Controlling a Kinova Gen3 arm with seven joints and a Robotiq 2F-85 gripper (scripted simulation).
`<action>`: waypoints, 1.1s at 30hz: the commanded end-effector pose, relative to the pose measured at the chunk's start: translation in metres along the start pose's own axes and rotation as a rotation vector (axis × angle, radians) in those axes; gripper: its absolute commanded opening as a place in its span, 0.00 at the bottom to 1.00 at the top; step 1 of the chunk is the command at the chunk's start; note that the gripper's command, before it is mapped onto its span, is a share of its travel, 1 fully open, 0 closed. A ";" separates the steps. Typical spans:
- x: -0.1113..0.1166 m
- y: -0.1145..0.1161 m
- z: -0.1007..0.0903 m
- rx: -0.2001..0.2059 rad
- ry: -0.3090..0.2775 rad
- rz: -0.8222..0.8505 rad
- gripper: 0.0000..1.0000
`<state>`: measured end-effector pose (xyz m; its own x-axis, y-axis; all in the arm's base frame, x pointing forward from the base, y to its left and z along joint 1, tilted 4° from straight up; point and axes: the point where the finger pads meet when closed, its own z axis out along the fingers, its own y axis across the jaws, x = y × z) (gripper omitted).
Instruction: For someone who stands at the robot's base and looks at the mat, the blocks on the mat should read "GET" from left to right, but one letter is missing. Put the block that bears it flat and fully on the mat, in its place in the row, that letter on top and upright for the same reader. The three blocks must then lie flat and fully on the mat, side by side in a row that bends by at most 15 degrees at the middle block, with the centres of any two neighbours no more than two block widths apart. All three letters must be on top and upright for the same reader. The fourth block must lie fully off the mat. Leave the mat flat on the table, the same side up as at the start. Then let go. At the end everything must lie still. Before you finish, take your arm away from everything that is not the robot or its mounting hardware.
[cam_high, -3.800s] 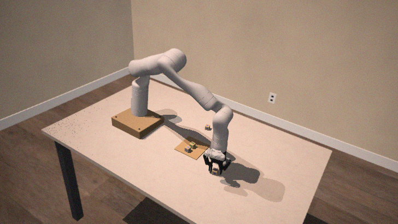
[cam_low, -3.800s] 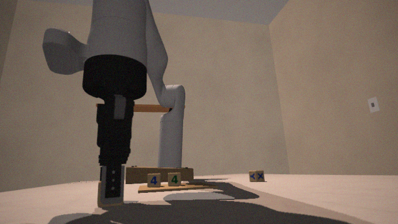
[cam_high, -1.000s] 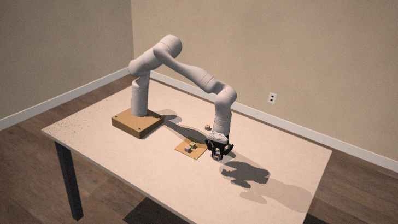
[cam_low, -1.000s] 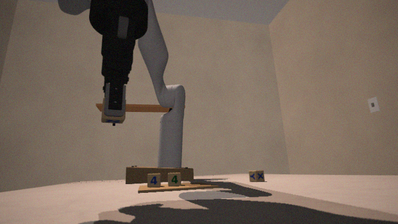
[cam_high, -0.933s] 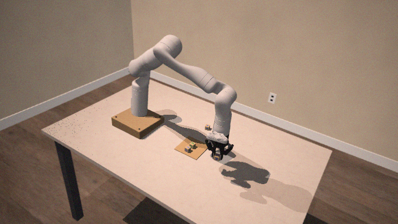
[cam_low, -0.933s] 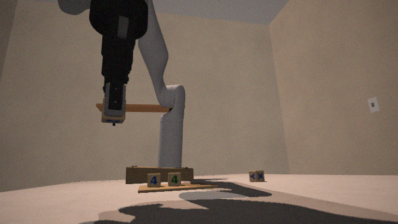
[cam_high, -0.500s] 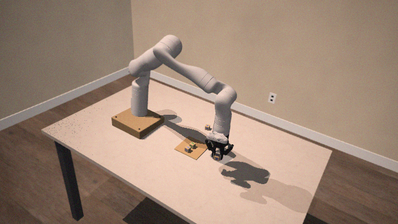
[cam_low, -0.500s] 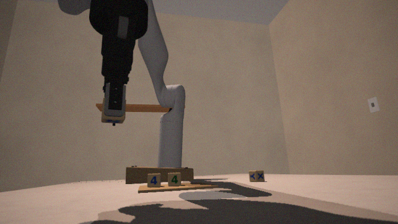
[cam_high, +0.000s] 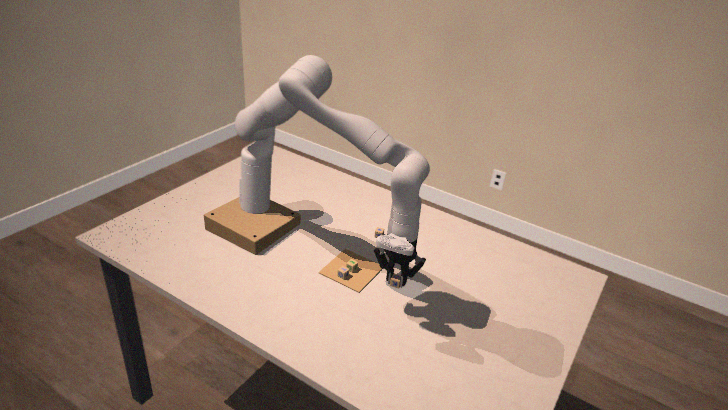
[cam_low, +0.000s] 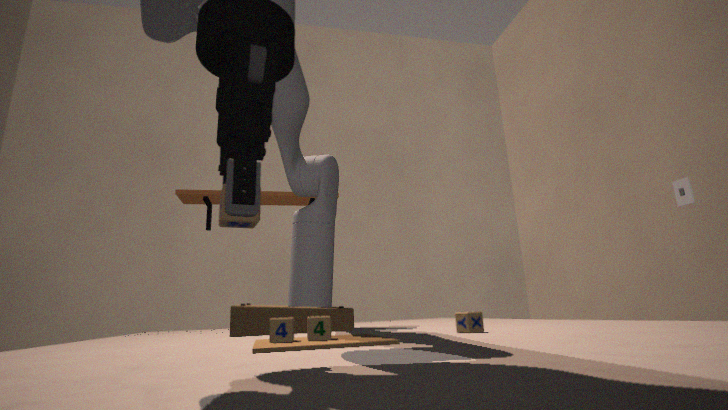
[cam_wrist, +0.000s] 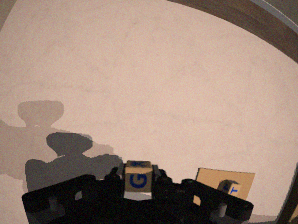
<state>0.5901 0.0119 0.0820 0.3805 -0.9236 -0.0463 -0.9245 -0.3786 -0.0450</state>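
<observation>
Ext. view, near to far. Claw (cam_low: 239, 203) hangs high above the surface (cam_low: 585, 351), pointing straight down, clamped on a block w/ blue G (cam_low: 238, 220). Only the block's lower edge pokes out below the fingers there, blue mark on its underside. Wrist view: same block (cam_wrist: 137, 180) sits betw. the dark fingers, blue G on the face toward the cam.

Next back: tan mat (cam_low: 326, 343) lies flat on the surface. Two blocks stand on it side by side, small gap betw. them: one w/ blue "4" on the side facing this cam (cam_low: 281, 329), one w/ green "4" (cam_low: 319, 327). Their top faces can't be read from here.

Behind the mat: robot's wooden base plate (cam_low: 244, 318), arm column rising from it.

Far right, well apart from the mat: fourth block (cam_low: 469, 321) on the bare surface, blue marks on two visible sides, one an X.

Top view: held block (cam_high: 395, 279) is just off the mat's (cam_high: 361, 281) edge on the side away from the base, not over the mat. Fourth block (cam_high: 379, 232) sits beyond the arm's wrist, off the mat.
</observation>
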 end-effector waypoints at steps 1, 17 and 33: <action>-0.027 0.009 -0.009 0.014 0.000 0.019 0.21; -0.132 0.121 -0.011 0.009 -0.005 0.210 0.21; -0.147 0.154 -0.009 -0.009 -0.003 0.258 0.21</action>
<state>0.3919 0.0853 0.0886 0.1365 -0.9892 -0.0534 -0.9906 -0.1358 -0.0165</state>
